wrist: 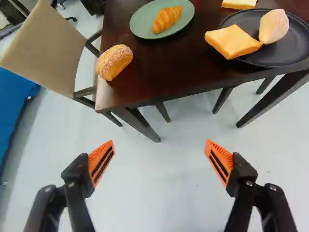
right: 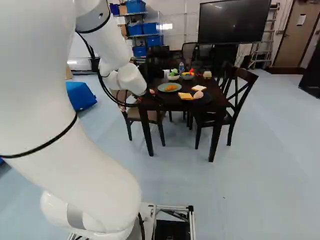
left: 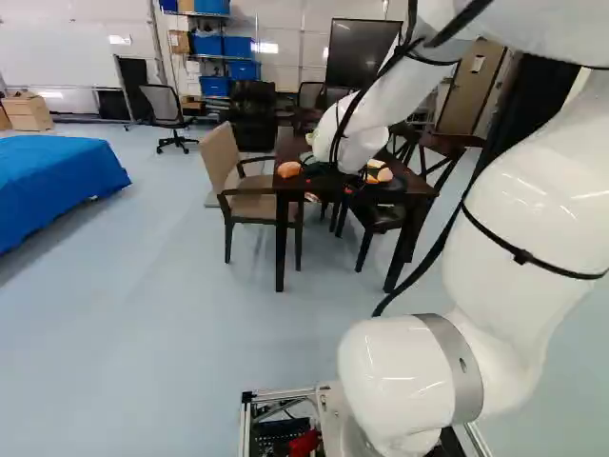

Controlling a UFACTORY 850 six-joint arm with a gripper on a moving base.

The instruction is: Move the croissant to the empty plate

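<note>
The gripper hangs at the table's near edge in the left base view. In the wrist view the gripper stands wide open, with nothing between its orange pads and floor showing behind them. The golden croissant lies on a green plate, ahead of the fingers and further in on the table. A dark plate beside it bears a pale roll and touches a bread slice. In the right base view the croissant shows on its green plate.
The dark table has a sugared bun at its near corner and another slice further back. Bowls and a bottle stand behind. A beige chair and dark chairs flank the table.
</note>
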